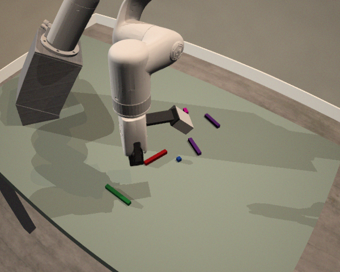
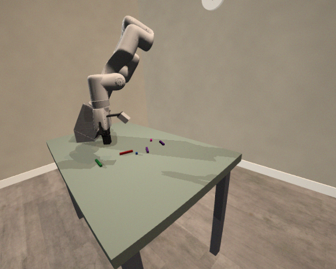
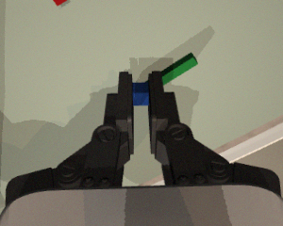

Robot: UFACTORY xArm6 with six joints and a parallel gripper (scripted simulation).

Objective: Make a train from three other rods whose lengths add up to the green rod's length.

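My gripper (image 1: 136, 164) (image 2: 106, 142) (image 3: 140, 89) is in the air over the table, shut on a blue rod (image 3: 141, 95) that shows between the fingertips in the wrist view; the top and exterior views hide it. The green rod (image 1: 117, 194) (image 2: 98, 162) (image 3: 180, 68) lies flat, partly behind a finger in the wrist view. A red rod (image 1: 155, 157) (image 2: 126, 152) (image 3: 59, 2) lies flat. Another blue rod (image 1: 178, 158) (image 2: 136, 153) lies near it. One purple rod (image 1: 194, 146) (image 2: 147, 149) lies beyond that, a second purple rod (image 1: 212, 120) (image 2: 162, 142) further back, near a magenta rod (image 1: 185, 110) (image 2: 150, 140).
The green-grey table (image 1: 199, 222) (image 2: 127, 191) carries the robot's base block (image 1: 48, 79) (image 2: 84, 127) at the back left. The wrist camera (image 1: 183, 121) (image 2: 124, 117) sticks out sideways from the gripper. Arm shadows fall across the table around the green rod.
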